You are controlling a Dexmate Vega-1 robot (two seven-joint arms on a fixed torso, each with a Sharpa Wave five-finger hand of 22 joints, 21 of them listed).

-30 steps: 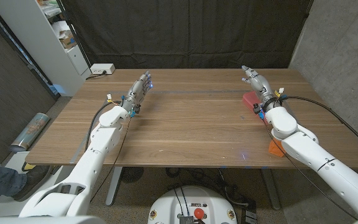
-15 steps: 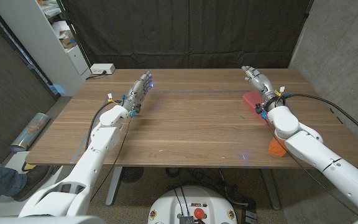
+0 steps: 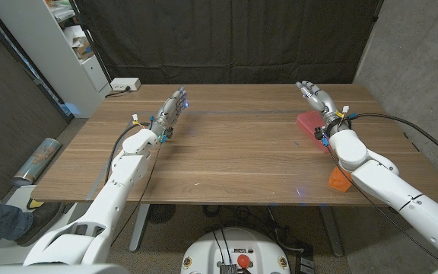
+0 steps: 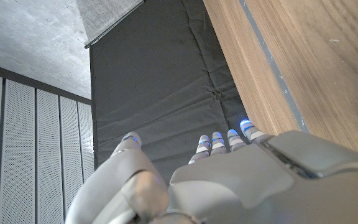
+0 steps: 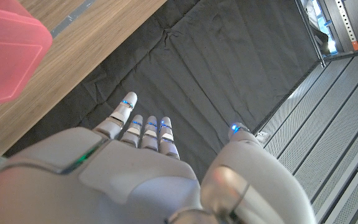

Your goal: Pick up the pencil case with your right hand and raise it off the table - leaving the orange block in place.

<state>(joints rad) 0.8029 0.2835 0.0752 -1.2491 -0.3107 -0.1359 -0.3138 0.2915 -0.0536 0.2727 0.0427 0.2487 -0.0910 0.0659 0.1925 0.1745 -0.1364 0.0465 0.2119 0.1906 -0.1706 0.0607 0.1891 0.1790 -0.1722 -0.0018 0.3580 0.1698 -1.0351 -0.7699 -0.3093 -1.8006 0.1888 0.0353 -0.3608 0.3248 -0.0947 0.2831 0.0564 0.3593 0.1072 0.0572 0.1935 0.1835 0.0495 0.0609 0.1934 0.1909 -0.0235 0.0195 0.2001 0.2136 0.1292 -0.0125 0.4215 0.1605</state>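
The table (image 3: 234, 152) is matt grained wood; the pencil case (image 3: 308, 122) looks translucent pink plastic; the backdrop (image 3: 226, 38) is creased black cloth.

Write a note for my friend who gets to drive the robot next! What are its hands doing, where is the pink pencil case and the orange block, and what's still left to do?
Right hand: open, holding nothing, above the table's far right part, just beyond the pencil case.
Left hand: open, holding nothing, over the table's far left part.
Pencil case: pink, lying on the table beside the right wrist, not gripped.
Orange block: near the table's front right edge, partly hidden by the right forearm.
Done: nothing yet.
Left: close the right hand on the case and raise it, leaving the block alone.
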